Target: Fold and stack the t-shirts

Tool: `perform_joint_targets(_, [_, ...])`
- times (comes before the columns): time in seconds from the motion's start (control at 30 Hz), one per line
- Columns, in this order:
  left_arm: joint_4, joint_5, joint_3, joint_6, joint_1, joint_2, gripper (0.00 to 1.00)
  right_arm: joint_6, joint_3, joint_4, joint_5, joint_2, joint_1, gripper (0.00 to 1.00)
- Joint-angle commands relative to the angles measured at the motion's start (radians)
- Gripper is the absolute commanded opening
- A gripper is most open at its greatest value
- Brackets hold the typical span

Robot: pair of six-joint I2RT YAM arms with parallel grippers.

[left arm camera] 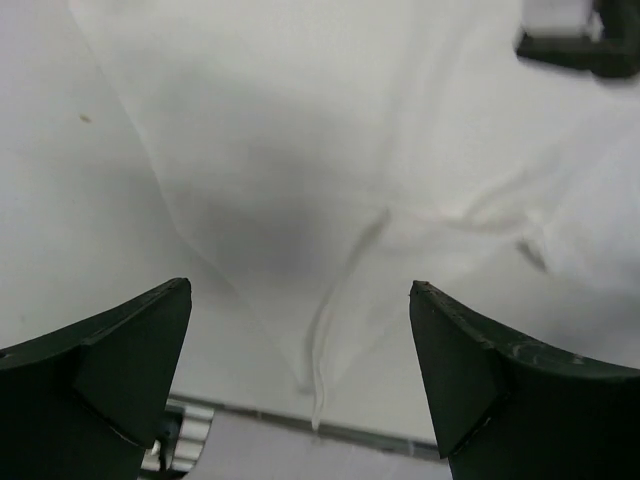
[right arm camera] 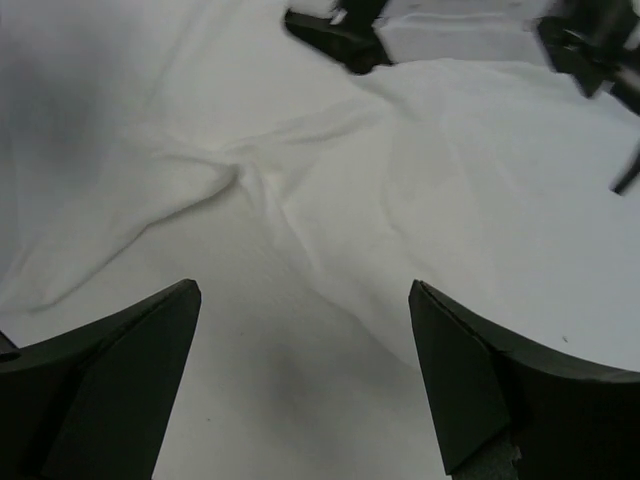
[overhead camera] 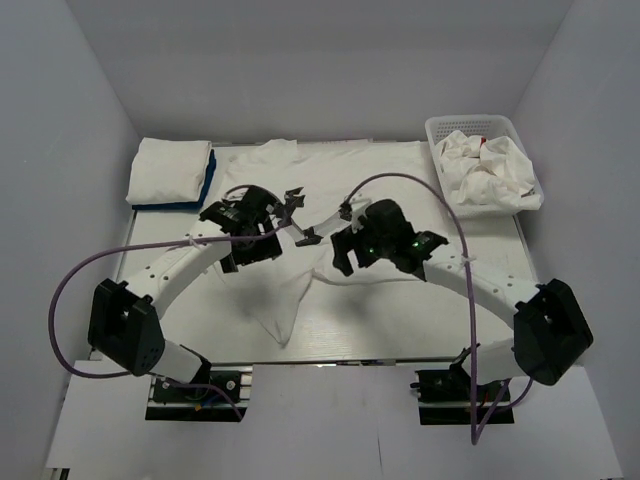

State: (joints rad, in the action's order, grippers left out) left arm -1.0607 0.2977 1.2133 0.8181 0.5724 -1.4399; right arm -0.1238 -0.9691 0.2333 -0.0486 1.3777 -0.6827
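At the far left of the table (overhead camera: pixel 400 325) lies a folded white t-shirt (overhead camera: pixel 168 166) on top of a blue t-shirt (overhead camera: pixel 209 178). The left gripper (left arm camera: pixel 300 290) has its jaws spread wide and pinches nothing; under it is the large white t-shirt (overhead camera: pixel 340 170), which lies across the middle of the table, with one wrinkled corner reaching to the near edge. The right gripper (right arm camera: pixel 300 290) is just beside the left one, also spread wide over the same cloth. At the far right, a white basket (overhead camera: pixel 470 122) holds the crumpled t-shirts (overhead camera: pixel 485 170).
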Motion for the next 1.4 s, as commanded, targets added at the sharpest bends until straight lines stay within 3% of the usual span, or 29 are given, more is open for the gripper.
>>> perform_joint_targets(0.0, [0.197,-0.012,-0.055,-0.02,-0.11,0.026,1.0,0.194,0.076,-0.178,-0.101,0.038,-0.078,0.9])
perform_joint_targets(0.17, [0.35,-0.162,-0.074,-0.089,-0.236,-0.132,1.0,0.317,0.006,-0.31,-0.299,0.184,-0.11,0.9])
perform_joint_targets(0.33, [0.381,-0.27,-0.052,-0.137,-0.29,-0.293,1.0,0.444,-0.078,-0.31,-0.316,0.351,-0.169,0.9])
perform_joint_targets(0.63, [0.438,-0.287,-0.135,-0.171,-0.329,-0.304,1.0,0.605,-0.137,-0.368,-0.347,0.451,-0.221,0.9])
perform_joint_targets(1.0, [0.449,-0.299,-0.164,-0.214,-0.338,-0.304,0.98,0.619,-0.226,-0.399,-0.376,0.583,-0.236,0.9])
perform_joint_targets(1.07, [0.449,-0.29,-0.153,-0.214,-0.338,-0.313,0.98,0.615,-0.214,-0.393,-0.387,0.578,-0.247,0.79])
perform_joint_targets(1.1, [0.449,-0.29,-0.153,-0.214,-0.338,-0.313,0.98,0.603,-0.209,-0.388,-0.393,0.575,-0.25,0.61])
perform_joint_targets(1.17, [0.449,-0.29,-0.141,-0.214,-0.347,-0.323,0.97,0.59,-0.198,-0.376,-0.399,0.575,-0.253,0.4])
perform_joint_targets(1.2, [0.449,-0.29,-0.132,-0.214,-0.347,-0.323,0.97,0.579,-0.2,-0.371,-0.401,0.574,-0.252,0.24])
perform_joint_targets(1.33, [0.472,-0.299,-0.132,-0.214,-0.356,-0.332,0.97,0.558,-0.169,-0.362,-0.419,0.5,-0.253,0.0])
perform_joint_targets(1.37, [0.472,-0.299,-0.132,-0.214,-0.356,-0.344,0.97,0.553,-0.154,-0.356,-0.433,0.486,-0.255,0.0])
